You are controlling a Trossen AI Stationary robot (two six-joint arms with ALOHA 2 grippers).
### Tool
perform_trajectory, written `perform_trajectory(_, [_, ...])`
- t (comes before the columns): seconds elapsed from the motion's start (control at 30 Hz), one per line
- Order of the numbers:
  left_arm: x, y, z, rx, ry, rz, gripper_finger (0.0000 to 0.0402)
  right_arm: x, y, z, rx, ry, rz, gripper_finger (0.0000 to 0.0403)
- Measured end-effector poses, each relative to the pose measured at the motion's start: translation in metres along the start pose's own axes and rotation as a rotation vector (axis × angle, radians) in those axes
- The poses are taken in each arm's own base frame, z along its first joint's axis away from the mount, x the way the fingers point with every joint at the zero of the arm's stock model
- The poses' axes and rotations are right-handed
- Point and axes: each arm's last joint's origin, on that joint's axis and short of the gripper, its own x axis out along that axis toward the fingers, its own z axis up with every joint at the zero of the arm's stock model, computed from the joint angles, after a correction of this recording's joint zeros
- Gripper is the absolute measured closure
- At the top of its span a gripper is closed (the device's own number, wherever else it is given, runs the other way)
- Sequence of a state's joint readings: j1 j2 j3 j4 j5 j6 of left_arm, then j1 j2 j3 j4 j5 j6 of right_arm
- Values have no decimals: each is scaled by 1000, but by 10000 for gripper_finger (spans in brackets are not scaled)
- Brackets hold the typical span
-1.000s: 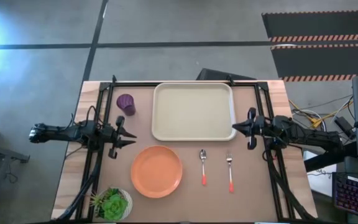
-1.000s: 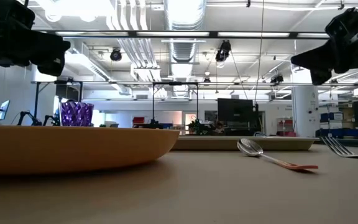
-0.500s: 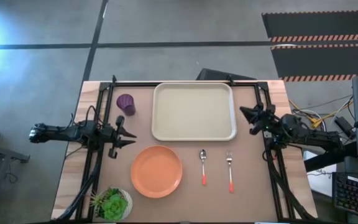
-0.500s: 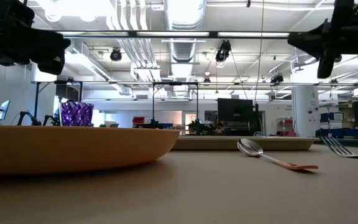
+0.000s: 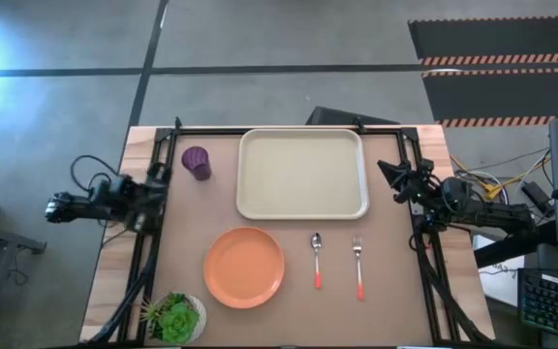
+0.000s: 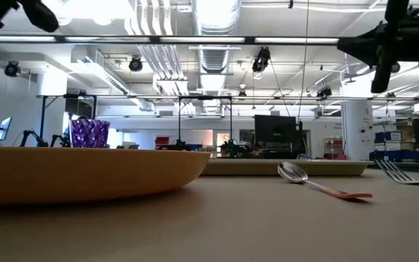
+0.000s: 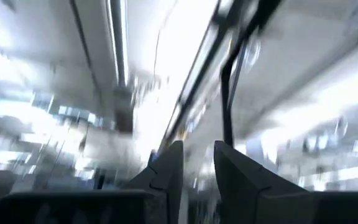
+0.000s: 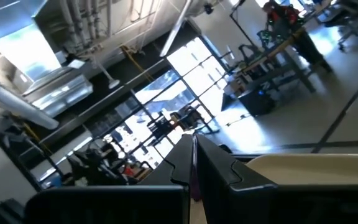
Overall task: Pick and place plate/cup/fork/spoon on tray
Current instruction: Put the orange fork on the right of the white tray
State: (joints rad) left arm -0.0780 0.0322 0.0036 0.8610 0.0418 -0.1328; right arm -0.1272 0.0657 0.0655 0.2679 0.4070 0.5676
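The orange plate [image 5: 244,267] lies flat at the table's near middle and fills the low view's left [image 6: 86,171]. The purple cup [image 5: 197,162] stands upright at the far left, left of the cream tray [image 5: 303,173]. The spoon [image 5: 317,260] and the fork [image 5: 357,267] lie side by side right of the plate, handles toward the near edge. My left gripper [image 5: 163,174] is raised at the left edge, near the cup, empty, with a narrow gap between its fingers [image 7: 197,168]. My right gripper [image 5: 384,168] is shut and empty, raised just right of the tray [image 8: 193,162].
A white pot with a green plant [image 5: 174,317] stands at the near left corner. Black frame rails [image 5: 148,242] run along the table's left and right sides. Bare tabletop lies between the tray and the plate, spoon and fork.
My left gripper has drawn back toward the table's left and far edges and tipped upward, mostly leaving the low view. My right gripper has gone toward the far edge beside the tray's right rim and tipped upward. No task thing has moved.
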Motion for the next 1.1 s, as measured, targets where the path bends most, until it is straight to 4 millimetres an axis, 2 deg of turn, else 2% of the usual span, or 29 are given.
perform_trajectory(0.2, [-1, -1, 13, -12, -133, -7, 329, 2, -1, -2, -5, 8, -19, 394])
perform_trajectory(0.33, [0, -2, 14, -11, -137, -9, 329, 2, 1, 1, 5, 2, -15, 394])
perform_trajectory(0.5, [0, -4, 14, -12, -126, -99, 329, 2, 6, 7, -13, -10, 6, 394])
perform_trajectory(0.63, [0, -5, 14, -132, -113, -133, 329, 2, 9, 11, -41, -4, 45, 394])
perform_trajectory(0.73, [1, -4, 12, -141, -80, -120, 329, 2, 11, 13, -41, 1, 55, 394])
perform_trajectory(0.93, [16, 5, 7, -133, 96, 206, 329, 4, 17, 21, 3, -2, 58, 386])
perform_trajectory(1.1, [36, 8, 22, -34, 183, 343, 329, 11, 32, 39, -73, 47, 28, 350])
